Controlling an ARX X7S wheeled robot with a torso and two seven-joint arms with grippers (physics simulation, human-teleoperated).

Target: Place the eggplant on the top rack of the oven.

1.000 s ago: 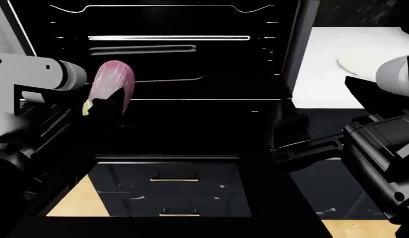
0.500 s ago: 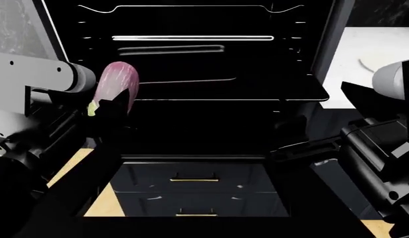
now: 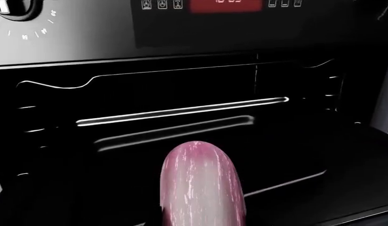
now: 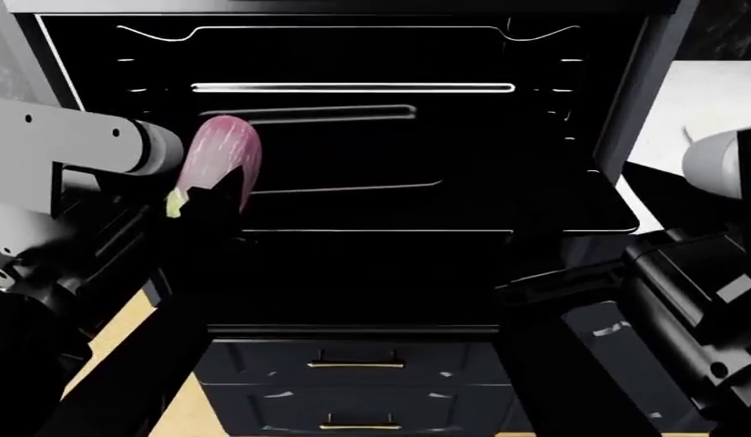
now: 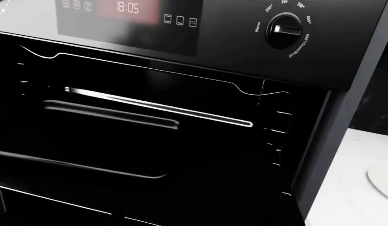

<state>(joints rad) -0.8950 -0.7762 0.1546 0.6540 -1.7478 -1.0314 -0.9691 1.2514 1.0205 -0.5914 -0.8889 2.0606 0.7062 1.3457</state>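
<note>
The purple-pink eggplant (image 4: 223,157) is held upright, stem cap down, in my left gripper (image 4: 203,202), which is shut on its lower end at the left front of the open oven (image 4: 388,228). The left wrist view shows the eggplant (image 3: 203,186) pointing into the dark cavity, below the bright wire of the top rack (image 3: 181,111). From the head view the top rack (image 4: 350,87) spans the cavity above the eggplant's tip, with the lower rack (image 4: 350,189) beneath it. My right gripper (image 4: 557,275) hangs dark at the oven's right front; its jaws are not distinguishable.
The drop-down door (image 4: 350,309) lies open in front of the cavity, with dark drawers (image 4: 350,364) showing beneath. A control panel with a red display (image 5: 128,7) and a knob (image 5: 285,29) sits above. A white countertop (image 5: 360,188) with a pale plate (image 5: 383,176) lies to the right.
The head view has shifted, so the oven sits further right and lower in it. The eggplant stays in my left gripper, now nearer the racks' height.
</note>
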